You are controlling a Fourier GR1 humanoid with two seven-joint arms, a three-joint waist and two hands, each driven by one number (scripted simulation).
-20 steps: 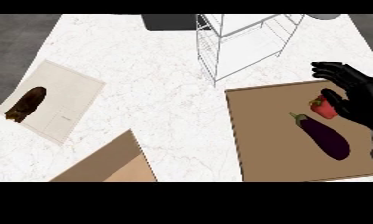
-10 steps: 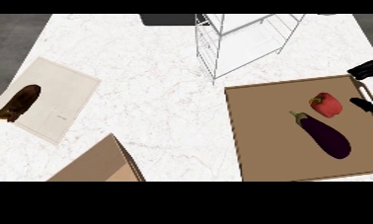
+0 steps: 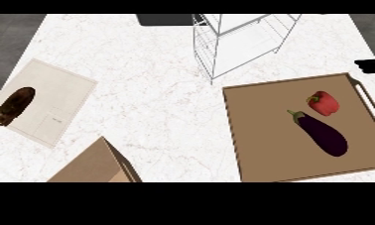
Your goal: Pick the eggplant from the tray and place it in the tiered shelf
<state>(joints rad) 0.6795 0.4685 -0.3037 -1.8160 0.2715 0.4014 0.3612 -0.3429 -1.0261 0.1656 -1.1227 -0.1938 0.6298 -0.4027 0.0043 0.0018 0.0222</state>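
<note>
White marble counter (image 3: 147, 70); eggplant (image 3: 322, 133) on tray (image 3: 256, 135); right hand (image 3: 365, 64) fingers' state unclear.

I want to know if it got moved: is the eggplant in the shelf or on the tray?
On the tray. The eggplant lies flat on the brown tray beside the red pepper; the wire shelf holds nothing visible.

A white marbled desk (image 3: 147, 70) carries several bystanders. A red bell pepper (image 3: 323, 102) lies well to the right of a pale cutting board (image 3: 58, 102), which sits at the desk's left side. A dark brown, elongated food item (image 3: 16, 105) rests on that board's left edge. Below and just right of the board, a tan cardboard box (image 3: 95, 167) pokes in. Far above and right of the board, a black object (image 3: 164, 19) sits at the desk's far edge.
</note>
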